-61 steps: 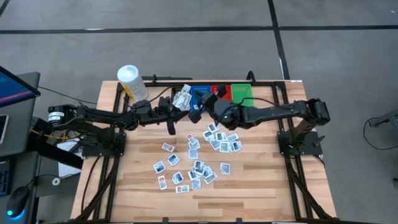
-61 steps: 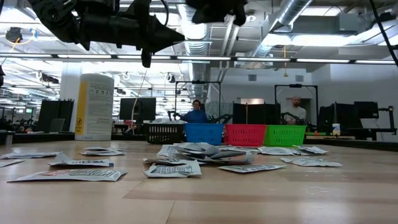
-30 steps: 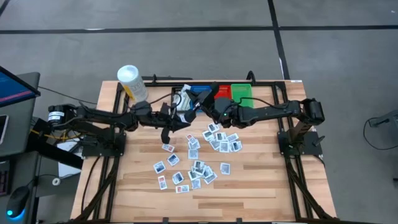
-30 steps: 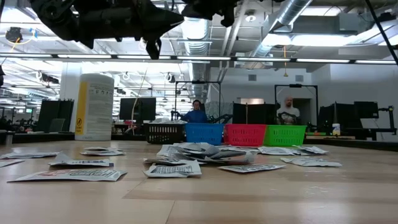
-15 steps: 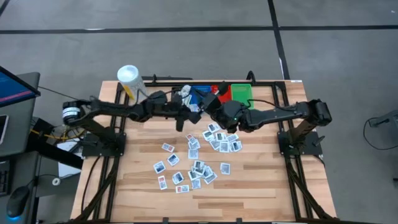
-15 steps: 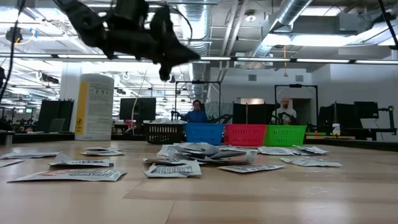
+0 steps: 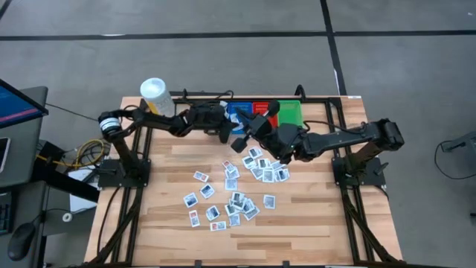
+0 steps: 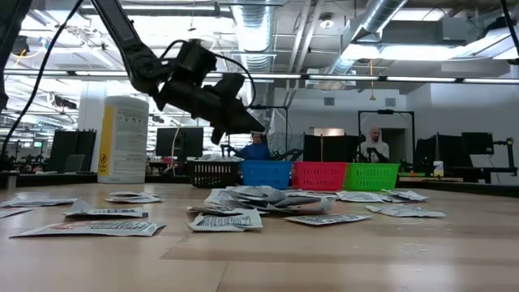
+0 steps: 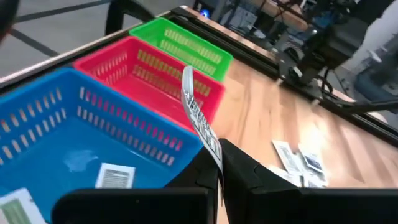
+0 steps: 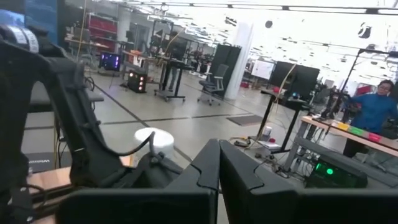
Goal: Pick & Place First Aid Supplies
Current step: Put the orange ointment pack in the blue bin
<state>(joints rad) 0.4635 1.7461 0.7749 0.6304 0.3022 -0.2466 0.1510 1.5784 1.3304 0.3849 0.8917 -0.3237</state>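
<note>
Blue bin (image 9: 93, 134), red bin (image 9: 155, 78), green bin (image 9: 186, 43)

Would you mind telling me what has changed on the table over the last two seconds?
The left gripper, shut on a packet, swung from the table's middle back toward the blue bin. The right gripper, shut and empty, drew back slightly from the bins. The scattered packets and white tub stayed put.

The worktop (image 7: 297, 216) is pale planked wood with a smooth, faintly satin face. The blue bin (image 9: 74, 134), red bin (image 9: 155, 74) and green bin (image 9: 186, 43) are slotted plastic, slightly glossy. The packet (image 9: 200, 121) looks like thin printed paper or foil. The left pincer (image 9: 219, 180) is matt black plastic.
</note>
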